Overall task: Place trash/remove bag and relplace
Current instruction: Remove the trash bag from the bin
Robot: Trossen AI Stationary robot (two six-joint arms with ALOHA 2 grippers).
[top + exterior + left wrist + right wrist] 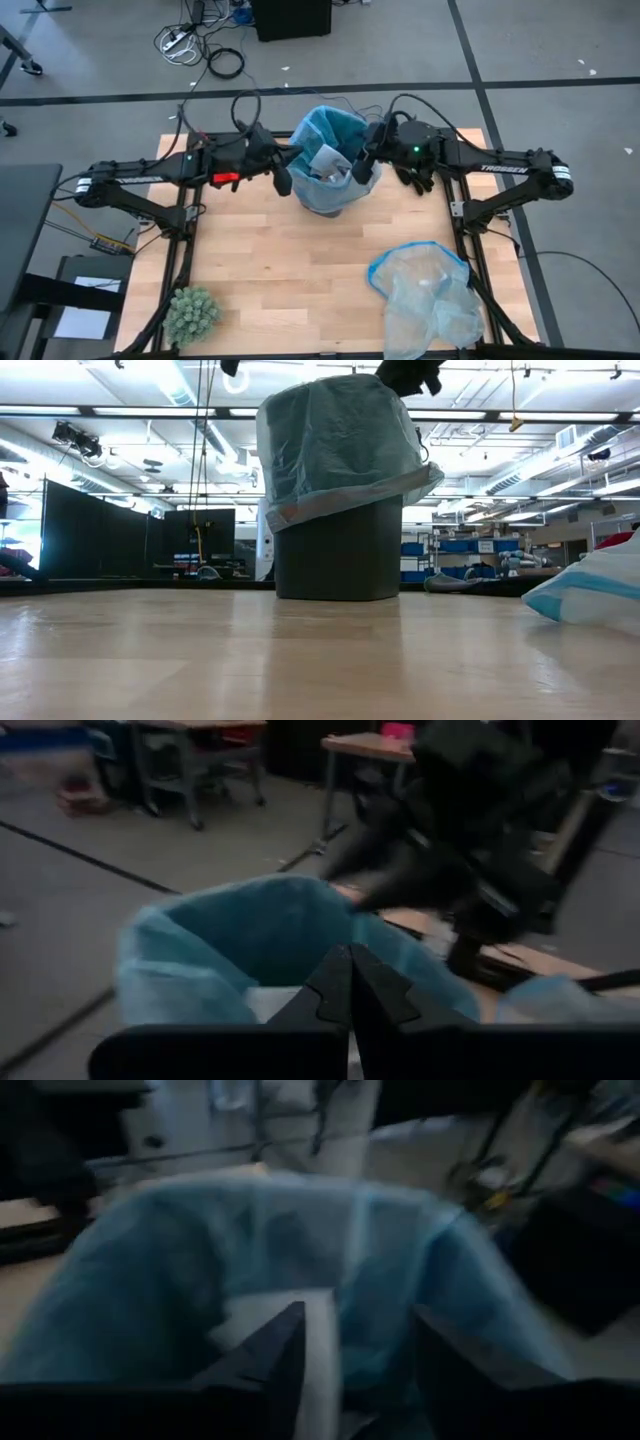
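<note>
Hovering over the bin's [338,550] rim, the right end effector [350,1345] has its fingers spread, gripping nothing. The left end effector [350,988] is closed at the opposite rim. The bag [322,135] lines the bin at the surface's [290,270] back, trash [328,163] inside.

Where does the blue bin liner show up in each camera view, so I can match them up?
High view: the bag lines the bin at the table's far middle, between both grippers.
Low view: draped over the dark bin, upper centre.
Left wrist view: open mouth across the middle.
Right wrist view: fills most of the picture.
Shared landmark: white paper inside it.
</note>
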